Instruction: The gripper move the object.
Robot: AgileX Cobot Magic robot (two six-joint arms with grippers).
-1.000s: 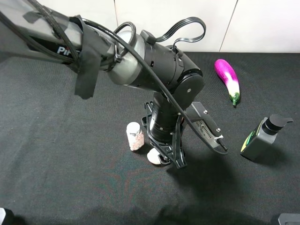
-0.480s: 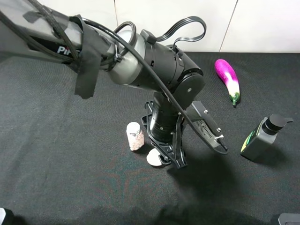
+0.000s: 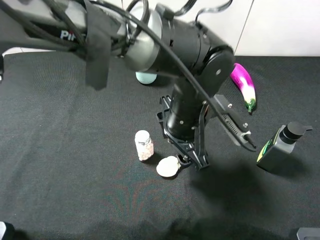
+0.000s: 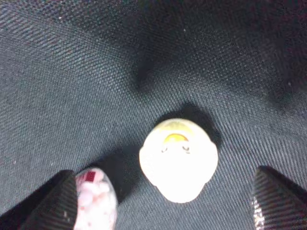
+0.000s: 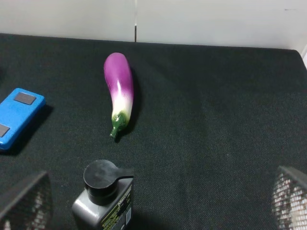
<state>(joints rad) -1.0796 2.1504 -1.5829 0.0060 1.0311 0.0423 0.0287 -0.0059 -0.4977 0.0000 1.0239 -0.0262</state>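
The cream-white duck lies on the black cloth, beside the small pill bottle. My left gripper hangs just above and to the right of the duck, not touching it. In the left wrist view the duck sits on the cloth with its orange beak showing, and the left gripper is open with a black finger on each side, well apart from the duck. My right gripper is open and empty, its mesh fingers at the edges of the right wrist view.
The pill bottle stands close to one left finger. A purple eggplant lies at the back right, a grey pump bottle to the right. A pale cup peeks from behind the arm. A blue block lies near the eggplant.
The left arm has risen and shifted right. Its fingers, which were around the duck, have left it lying free on the cloth.
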